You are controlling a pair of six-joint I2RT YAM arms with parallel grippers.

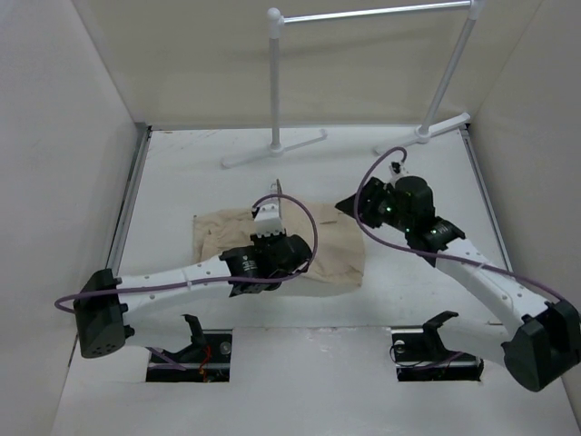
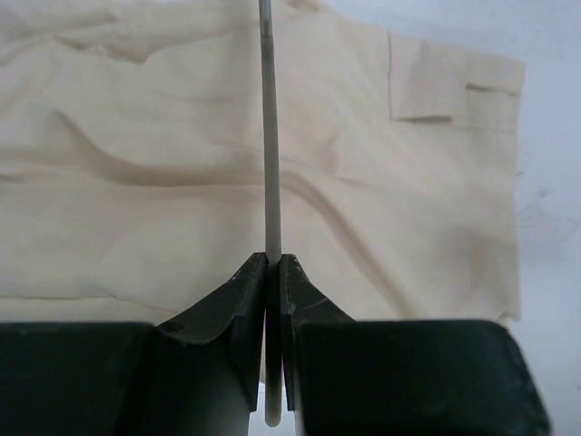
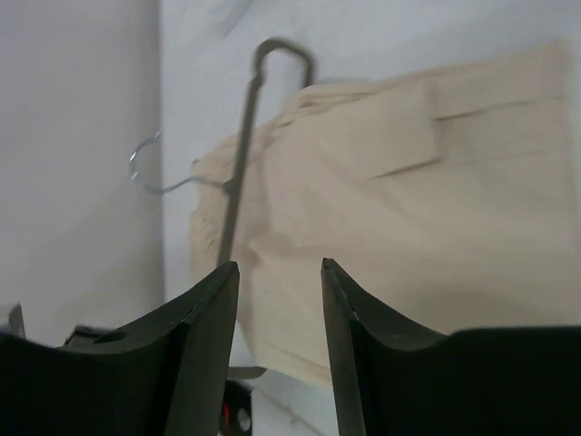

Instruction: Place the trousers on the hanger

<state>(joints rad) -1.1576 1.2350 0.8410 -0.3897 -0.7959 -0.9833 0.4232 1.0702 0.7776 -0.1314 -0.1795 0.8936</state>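
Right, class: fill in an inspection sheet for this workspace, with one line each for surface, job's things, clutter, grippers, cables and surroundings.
Surface: white table, with two cut-outs at the near edge by the arm bases.
Job's things: trousers lie wrinkled on the table, not on the hanger, whose wire is held above the cloth.
Clutter: nothing seen.
Grippers: left gripper shut on the hanger wire; right gripper open and empty, near the trousers' edge.
Cables: purple cables loop loosely along both arms; the left arm's loop hangs over the trousers.
Surroundings: white clothes rack at the far end; plain walls on three sides.
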